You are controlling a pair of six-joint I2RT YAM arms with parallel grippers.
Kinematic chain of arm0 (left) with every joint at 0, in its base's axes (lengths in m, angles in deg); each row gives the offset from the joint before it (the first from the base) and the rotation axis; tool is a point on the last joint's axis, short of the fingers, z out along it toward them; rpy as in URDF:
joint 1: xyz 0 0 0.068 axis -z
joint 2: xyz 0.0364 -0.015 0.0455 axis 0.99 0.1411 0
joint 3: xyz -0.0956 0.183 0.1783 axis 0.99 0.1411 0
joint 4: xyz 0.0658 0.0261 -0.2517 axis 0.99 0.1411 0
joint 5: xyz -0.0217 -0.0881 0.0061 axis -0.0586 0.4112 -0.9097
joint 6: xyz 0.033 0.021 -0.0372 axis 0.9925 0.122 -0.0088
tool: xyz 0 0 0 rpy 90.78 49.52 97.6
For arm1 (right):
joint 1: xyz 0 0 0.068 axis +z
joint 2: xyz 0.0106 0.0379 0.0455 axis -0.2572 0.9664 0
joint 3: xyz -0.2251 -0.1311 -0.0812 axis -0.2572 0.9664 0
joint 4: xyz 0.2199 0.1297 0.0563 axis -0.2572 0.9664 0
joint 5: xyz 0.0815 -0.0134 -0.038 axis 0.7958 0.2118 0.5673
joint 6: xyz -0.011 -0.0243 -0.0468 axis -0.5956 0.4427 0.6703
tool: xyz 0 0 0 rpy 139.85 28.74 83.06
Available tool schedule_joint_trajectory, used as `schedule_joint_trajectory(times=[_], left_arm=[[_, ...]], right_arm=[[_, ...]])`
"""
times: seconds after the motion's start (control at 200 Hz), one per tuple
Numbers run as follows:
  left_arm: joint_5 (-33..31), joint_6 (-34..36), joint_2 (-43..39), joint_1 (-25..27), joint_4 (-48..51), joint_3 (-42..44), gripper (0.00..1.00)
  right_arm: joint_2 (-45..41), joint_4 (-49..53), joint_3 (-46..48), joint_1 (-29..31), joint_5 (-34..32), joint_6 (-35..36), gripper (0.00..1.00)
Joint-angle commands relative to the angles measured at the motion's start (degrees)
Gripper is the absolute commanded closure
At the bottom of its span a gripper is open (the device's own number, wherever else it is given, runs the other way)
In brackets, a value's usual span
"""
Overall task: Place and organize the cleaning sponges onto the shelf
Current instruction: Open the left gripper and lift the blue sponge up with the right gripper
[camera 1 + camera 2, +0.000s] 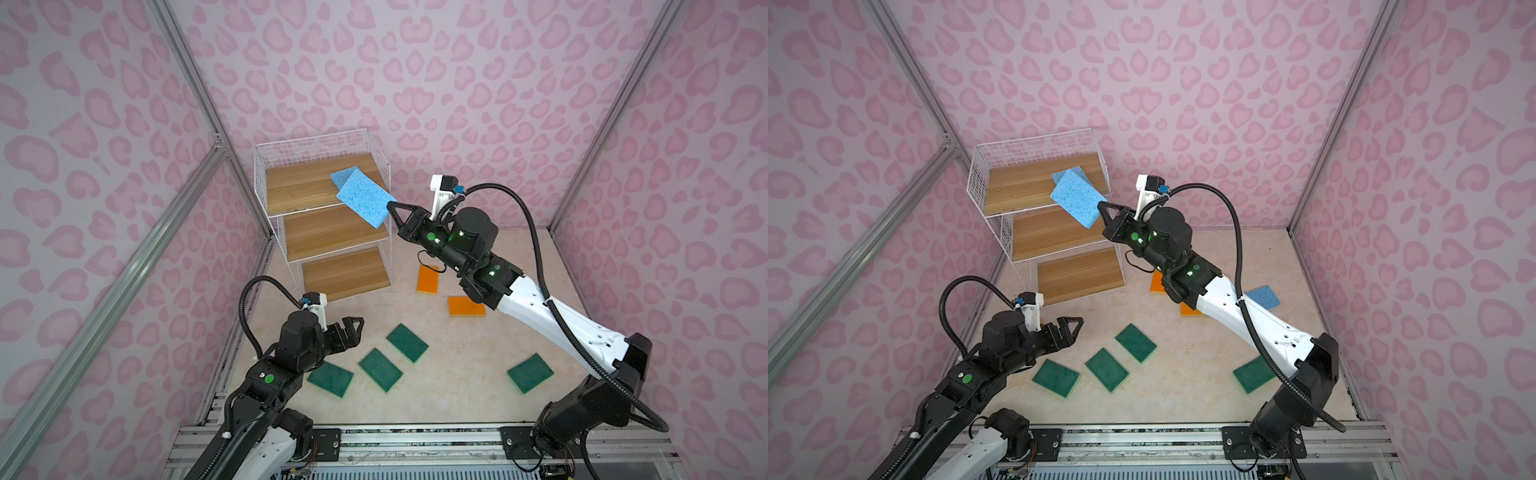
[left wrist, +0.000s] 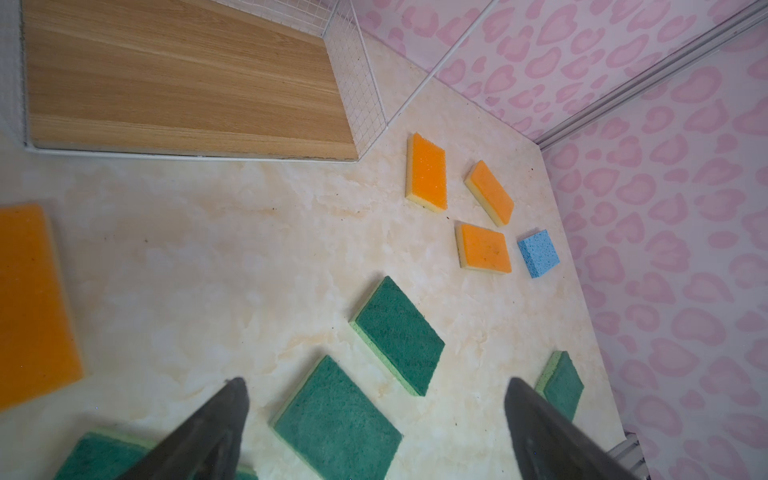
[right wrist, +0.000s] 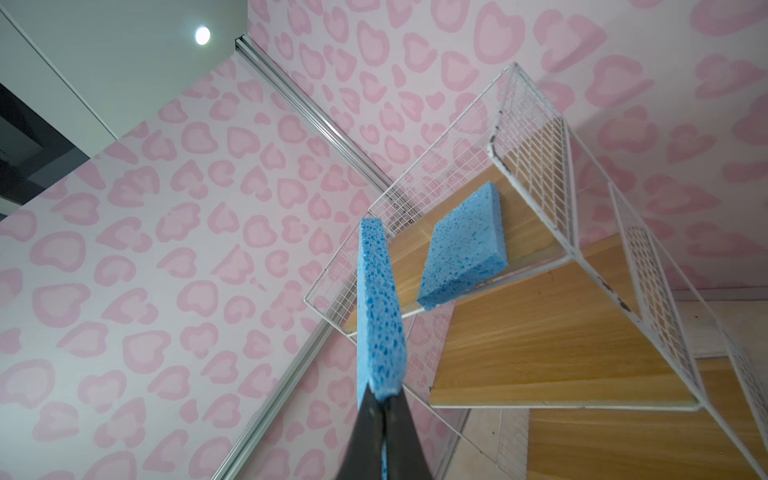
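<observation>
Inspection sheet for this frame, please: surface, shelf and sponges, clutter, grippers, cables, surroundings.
Surface: beige marbled tabletop, a few dark specks.
Job's things: shelf has one blue sponge on its top board; second blue sponge is held beside that tier; third blue sponge, four green sponges and four orange sponges lie on the tabletop.
Clutter: nothing seen.
Grippers: right gripper shut on the second blue sponge; left gripper open, empty.
Cables: black hoses loop off both wrists.
Surroundings: pink patterned walls, aluminium struts.

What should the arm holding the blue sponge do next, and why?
Probably carry the held sponge over the top board and lower it beside the other blue sponge there: the right gripper pinches it by one edge, in the air.
</observation>
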Motion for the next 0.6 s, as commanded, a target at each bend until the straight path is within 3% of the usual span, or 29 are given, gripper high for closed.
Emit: schedule_joint_trajectory(times=[0.0, 0.245, 0.595], left_arm=[[-0.37, -0.39, -1.02, -0.06, -2.95, 1.22, 0.03], [1.64, 0.09, -1.79, -0.06, -2.97, 2.47, 0.03], [1.99, 0.88, -3.59, -0.03, -2.05, 2.94, 0.03]], right_arm=[[4.15, -2.89, -4.57, 2.16, -4.58, -0.79, 1.0], [15.46, -2.62, -17.3, 6.54, -8.68, -4.07, 1.0], [28.68, 3.88, -33.9, 7.16, -11.29, -15.1, 1.0]])
